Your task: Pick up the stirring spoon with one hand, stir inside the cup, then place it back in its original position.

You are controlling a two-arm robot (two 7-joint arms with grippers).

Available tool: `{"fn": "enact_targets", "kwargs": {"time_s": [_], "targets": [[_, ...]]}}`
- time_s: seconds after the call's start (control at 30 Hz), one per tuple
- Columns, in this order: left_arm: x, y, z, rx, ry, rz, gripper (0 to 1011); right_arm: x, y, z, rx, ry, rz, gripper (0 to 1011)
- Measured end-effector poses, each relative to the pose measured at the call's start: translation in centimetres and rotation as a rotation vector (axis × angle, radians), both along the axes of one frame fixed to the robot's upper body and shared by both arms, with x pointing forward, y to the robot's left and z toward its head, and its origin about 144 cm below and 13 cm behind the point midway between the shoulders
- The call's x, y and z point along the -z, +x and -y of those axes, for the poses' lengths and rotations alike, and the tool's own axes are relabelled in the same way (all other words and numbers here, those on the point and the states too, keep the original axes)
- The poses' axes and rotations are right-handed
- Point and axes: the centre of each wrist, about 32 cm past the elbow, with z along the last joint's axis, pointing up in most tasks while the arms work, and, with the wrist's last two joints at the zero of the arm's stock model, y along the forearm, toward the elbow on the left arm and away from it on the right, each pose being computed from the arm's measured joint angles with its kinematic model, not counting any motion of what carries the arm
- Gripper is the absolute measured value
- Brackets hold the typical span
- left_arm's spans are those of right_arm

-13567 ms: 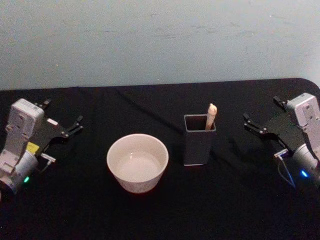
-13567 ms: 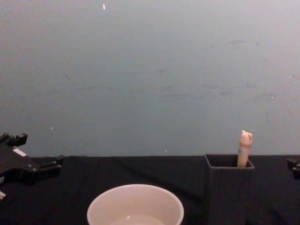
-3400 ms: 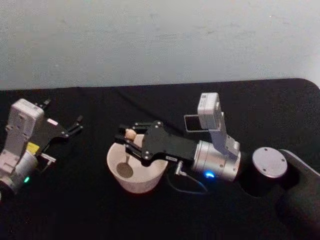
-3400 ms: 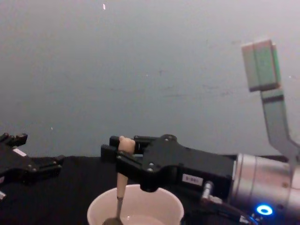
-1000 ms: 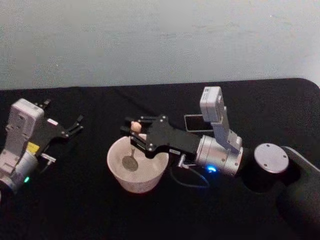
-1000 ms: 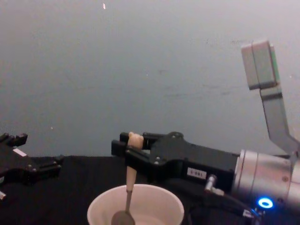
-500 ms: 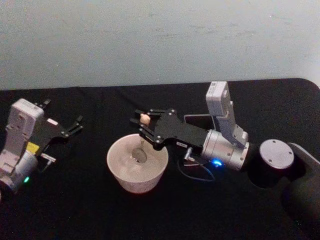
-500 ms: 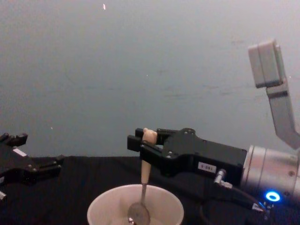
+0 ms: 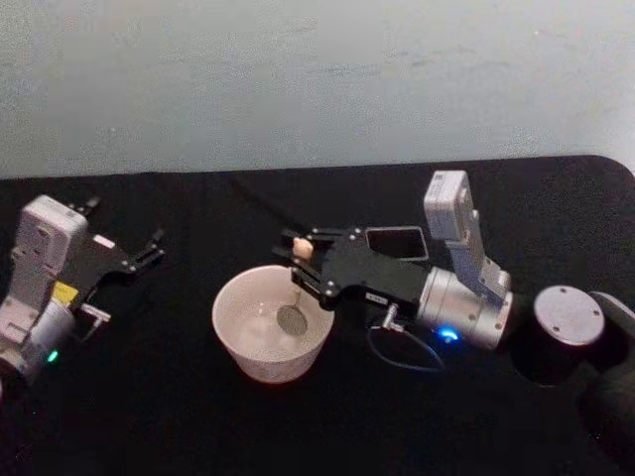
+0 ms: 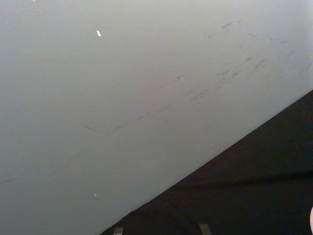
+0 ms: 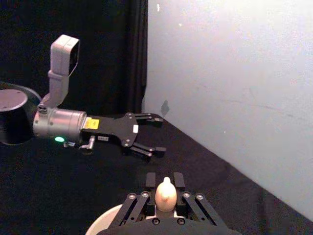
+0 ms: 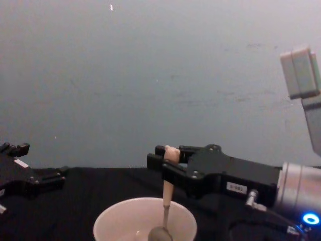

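Note:
My right gripper is shut on the stirring spoon just under its cream knob. The spoon hangs upright, its grey bowl down inside the off-white cup toward the cup's right side. In the right wrist view the knob pokes up between the black fingers, above the cup's rim. The dark square holder box stands behind the right gripper, partly hidden by it. At the table's left my left gripper lies parked and open, holding nothing.
A black cloth covers the table, with a pale wall close behind its far edge. My right arm's grey wrist and round elbow cap lie across the table right of the cup. A cable loops under the wrist.
My right gripper has carried the spoon rightward across the cup, from its left-centre to its right side. More of the holder box shows behind it. The left arm has not moved.

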Motion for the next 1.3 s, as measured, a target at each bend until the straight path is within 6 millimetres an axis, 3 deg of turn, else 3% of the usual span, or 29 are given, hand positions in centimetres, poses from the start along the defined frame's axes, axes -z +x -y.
{"fn": "enact_targets", "kwargs": {"time_s": [0.2, 0.53, 0.93, 1.3], "targets": [[0.0, 0.0, 0.0, 0.000, 0.000, 0.000, 1001, -0.1, -0.8, 0.2, -0.017, 0.002, -0.012, 212], [0.0, 0.0, 0.0, 0.000, 0.000, 0.000, 1001, 0.1, -1.6, -1.2, -0.075, 0.020, -0.030, 212], [0.0, 0.0, 0.0, 0.000, 0.000, 0.000, 1001, 0.4, 0.1, -3.1, -0.060, 0.029, -0.007, 212], [0.0, 0.0, 0.0, 0.000, 0.000, 0.000, 1001, 0.4, 1.1, -2.2, -0.006, 0.016, 0.007, 212]]}}
